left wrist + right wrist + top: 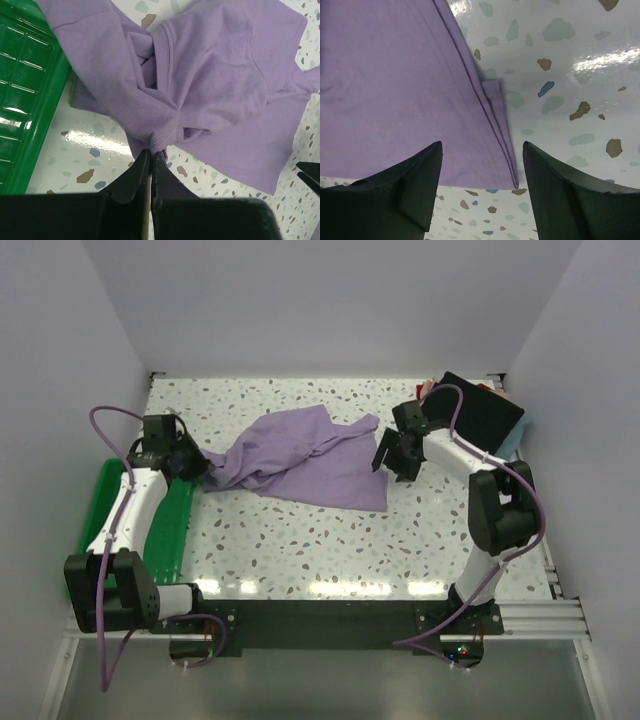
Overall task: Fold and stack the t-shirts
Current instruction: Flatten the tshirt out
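A large lavender-purple t-shirt (305, 458) lies crumpled across the middle of the speckled table. My left gripper (196, 466) is shut on a bunched edge of the lavender t-shirt (200, 85) at its left end; my left gripper (151, 153) pinches the cloth between its fingertips. My right gripper (392, 455) is open just above the shirt's right edge. In the right wrist view, my right gripper (482, 150) straddles the shirt's hemmed corner (500, 150) without touching it. A stack of folded shirts with a black one (482, 410) on top sits at the back right.
A green plastic tray (170, 530) lies along the left side under my left arm, also in the left wrist view (27, 95). White walls enclose the table on three sides. A pink and a light blue edge peek from under the black shirt.
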### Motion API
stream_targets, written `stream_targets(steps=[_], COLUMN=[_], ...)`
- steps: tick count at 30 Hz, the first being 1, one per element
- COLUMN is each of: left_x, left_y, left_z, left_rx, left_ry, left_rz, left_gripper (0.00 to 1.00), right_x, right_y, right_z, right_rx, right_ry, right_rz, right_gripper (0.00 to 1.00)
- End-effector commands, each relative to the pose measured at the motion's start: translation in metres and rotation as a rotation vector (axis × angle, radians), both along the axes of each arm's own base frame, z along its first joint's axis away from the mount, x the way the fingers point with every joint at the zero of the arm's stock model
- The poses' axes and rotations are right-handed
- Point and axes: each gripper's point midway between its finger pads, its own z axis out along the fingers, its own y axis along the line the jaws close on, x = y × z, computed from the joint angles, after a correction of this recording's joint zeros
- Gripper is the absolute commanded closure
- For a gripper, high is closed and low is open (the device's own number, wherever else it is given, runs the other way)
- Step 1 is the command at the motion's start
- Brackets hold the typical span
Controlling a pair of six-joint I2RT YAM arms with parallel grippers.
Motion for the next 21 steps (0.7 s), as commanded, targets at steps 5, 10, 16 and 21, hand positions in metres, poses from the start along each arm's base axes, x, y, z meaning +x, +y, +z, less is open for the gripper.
stream_targets(steps=[5, 10, 16, 21], left_x=[0.008, 0.01, 0.017, 0.025], left_y=[0.001, 0.002, 0.001, -0.001], left_z=[0.022, 0.023, 0.031, 0.044], left_rx=[0.012, 0.004, -0.002, -0.034], left_ry=[-0.076, -0.079, -0.109, -0.135], left_rz=[-0.011, 0.0, 0.009, 0.027], left_gripper=[1.0, 1.0, 1.0, 1.0], right_x=[-0.013, -0.025, -0.041, -0.045], right_y=[0.027, 0.018, 0.003, 0.014], right_z=[-0.016, -0.034, -0.053, -0.065], right_rx=[-0.016, -0.083, -0.147, -0.096], right_ry=[0.03, 0.08, 0.134, 0.169], right_rz=[0.074, 0.055, 0.044, 0.1], right_gripper=[0.36, 0.41, 0.46, 0.7])
